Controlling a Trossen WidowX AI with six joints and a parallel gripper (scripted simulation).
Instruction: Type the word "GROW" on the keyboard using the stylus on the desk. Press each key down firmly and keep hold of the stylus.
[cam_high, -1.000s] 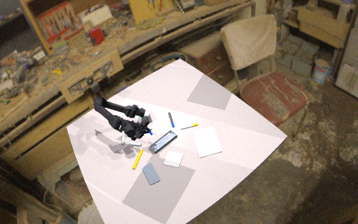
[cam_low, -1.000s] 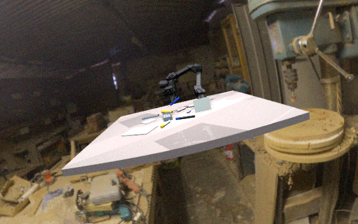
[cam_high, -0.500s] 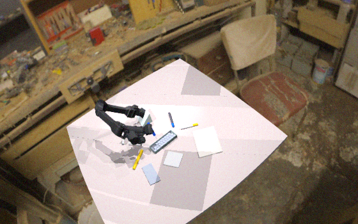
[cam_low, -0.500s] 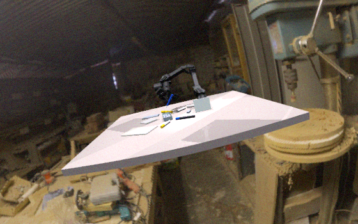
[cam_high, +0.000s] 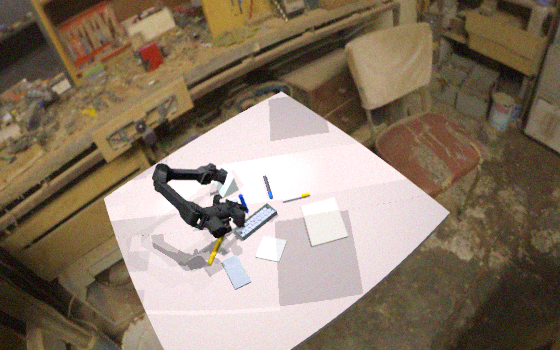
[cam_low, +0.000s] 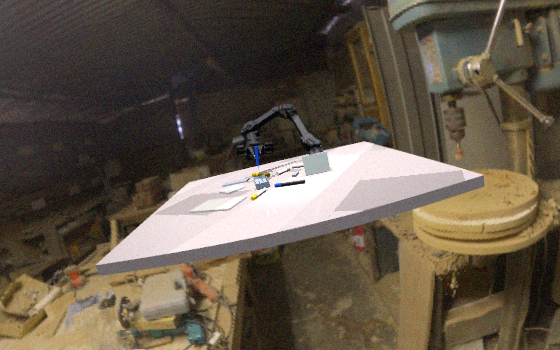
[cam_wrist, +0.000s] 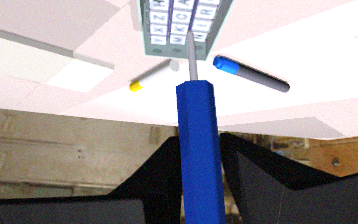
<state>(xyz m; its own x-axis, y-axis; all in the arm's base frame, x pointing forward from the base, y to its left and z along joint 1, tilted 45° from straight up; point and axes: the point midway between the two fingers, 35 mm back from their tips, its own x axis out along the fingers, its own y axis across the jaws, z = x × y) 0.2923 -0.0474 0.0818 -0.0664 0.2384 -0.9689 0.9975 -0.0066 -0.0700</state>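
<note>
The blue stylus (cam_high: 243, 203) (cam_low: 257, 157) (cam_wrist: 200, 165) is held between the fingers of my gripper (cam_high: 241, 207) (cam_low: 256, 148) (cam_wrist: 199, 144), which is shut on it. The stylus stands roughly upright in the exterior view, its thin grey tip pointing down. The keyboard (cam_high: 256, 221) (cam_low: 261, 182) (cam_wrist: 187, 22) lies on the desk, with white letter keys in a grey-green case. In the wrist view the tip overlaps the end keys, beside M and N. Whether it touches a key cannot be told. Part of the keyboard is out of the wrist view.
A dark pen with blue end (cam_high: 267, 186) (cam_low: 290, 183) (cam_wrist: 257, 76) and a thin yellow-ended tool (cam_high: 305, 195) (cam_low: 258, 194) (cam_wrist: 136, 85) lie near the keyboard. Also there are a yellow marker (cam_high: 215, 251), white pads (cam_high: 324, 222) (cam_high: 271, 249), a bluish pad (cam_high: 236, 273) and an upright pale panel (cam_low: 316, 163).
</note>
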